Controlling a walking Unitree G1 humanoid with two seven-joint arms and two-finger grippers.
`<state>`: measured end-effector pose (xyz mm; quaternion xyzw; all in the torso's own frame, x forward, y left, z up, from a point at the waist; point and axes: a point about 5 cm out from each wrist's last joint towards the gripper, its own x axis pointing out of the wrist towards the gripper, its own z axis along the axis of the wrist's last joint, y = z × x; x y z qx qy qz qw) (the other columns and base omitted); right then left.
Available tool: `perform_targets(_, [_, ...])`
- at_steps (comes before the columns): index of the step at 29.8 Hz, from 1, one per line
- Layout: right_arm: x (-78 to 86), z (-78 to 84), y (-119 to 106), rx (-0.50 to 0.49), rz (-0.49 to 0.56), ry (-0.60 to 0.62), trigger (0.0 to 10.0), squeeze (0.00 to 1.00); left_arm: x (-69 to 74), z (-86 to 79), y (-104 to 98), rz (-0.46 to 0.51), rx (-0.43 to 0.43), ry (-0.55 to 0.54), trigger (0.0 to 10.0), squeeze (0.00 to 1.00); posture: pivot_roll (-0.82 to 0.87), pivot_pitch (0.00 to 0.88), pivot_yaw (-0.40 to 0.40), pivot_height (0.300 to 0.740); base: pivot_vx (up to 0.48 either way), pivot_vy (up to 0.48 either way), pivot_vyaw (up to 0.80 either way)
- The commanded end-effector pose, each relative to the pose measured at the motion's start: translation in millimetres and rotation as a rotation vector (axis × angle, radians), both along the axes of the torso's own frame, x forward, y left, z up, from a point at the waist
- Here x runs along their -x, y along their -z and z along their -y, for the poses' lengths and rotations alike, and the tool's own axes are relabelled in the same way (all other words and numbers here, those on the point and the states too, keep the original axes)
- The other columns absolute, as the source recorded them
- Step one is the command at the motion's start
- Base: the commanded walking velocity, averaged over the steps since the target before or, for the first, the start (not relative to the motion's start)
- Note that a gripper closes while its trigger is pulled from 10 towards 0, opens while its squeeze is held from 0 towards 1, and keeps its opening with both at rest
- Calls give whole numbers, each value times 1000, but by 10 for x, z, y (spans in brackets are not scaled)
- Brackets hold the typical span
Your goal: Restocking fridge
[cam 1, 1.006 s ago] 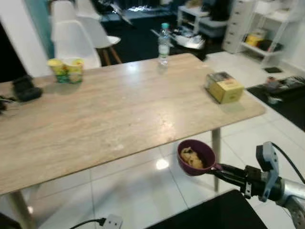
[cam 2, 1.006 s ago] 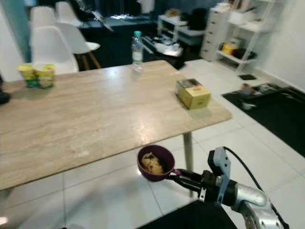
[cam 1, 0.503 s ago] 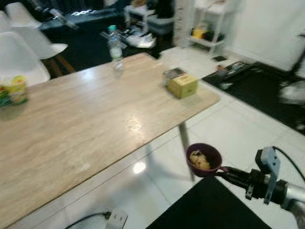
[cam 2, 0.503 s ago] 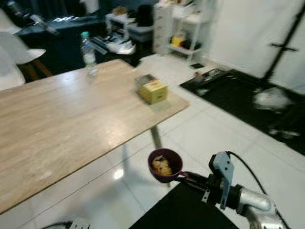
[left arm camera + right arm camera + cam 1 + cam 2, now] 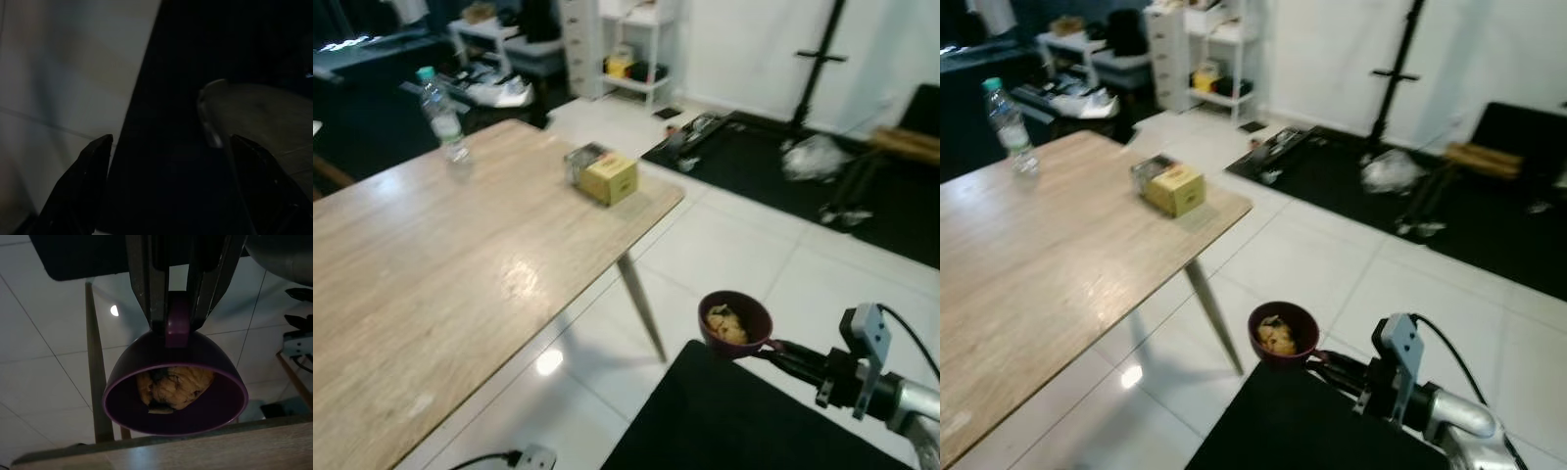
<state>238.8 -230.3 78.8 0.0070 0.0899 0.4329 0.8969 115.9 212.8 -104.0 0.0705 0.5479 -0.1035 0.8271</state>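
Observation:
A purple bowl (image 5: 735, 323) with a short handle holds a lump of yellowish food (image 5: 173, 387). My right gripper (image 5: 771, 346) is shut on that handle and carries the bowl level above the white tiled floor, to the right of the wooden table's (image 5: 431, 274) corner. In the right wrist view both fingers (image 5: 142, 289) clamp the handle. In the dark left wrist view my left gripper (image 5: 168, 144) hangs idle, its fingers spread with nothing between them.
On the table stand a yellow box (image 5: 603, 174) and a water bottle (image 5: 440, 113). A table leg (image 5: 641, 308) slants down left of the bowl. A black mat (image 5: 773, 171) with clutter, a black stand (image 5: 818, 59) and white shelves (image 5: 626, 39) lie beyond.
The whole view has swung to the right: the table has slid left and the stand and more of the mat and white wall have come into sight. The bowl stays held in my right gripper.

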Motion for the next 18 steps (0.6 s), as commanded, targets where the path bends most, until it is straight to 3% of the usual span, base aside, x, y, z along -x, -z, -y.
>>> perform_targets(1, [-33,16,-50,-15,31,16,10000,0,-27,34,-1,6,2,2,10000,0,42,0,26,740,0,0,-775])
perform_targets(10, [-46,-14,-57,-29,41,21,10000,0,-74,46,-13,18,8,6,10000,0,42,0,27,740,0,0,-775])
perform_targets(18, [-60,-40,-53,-36,49,19,10000,0,-24,-17,-12,11,-4,9,10000,0,39,0,25,740,0,0,-775])
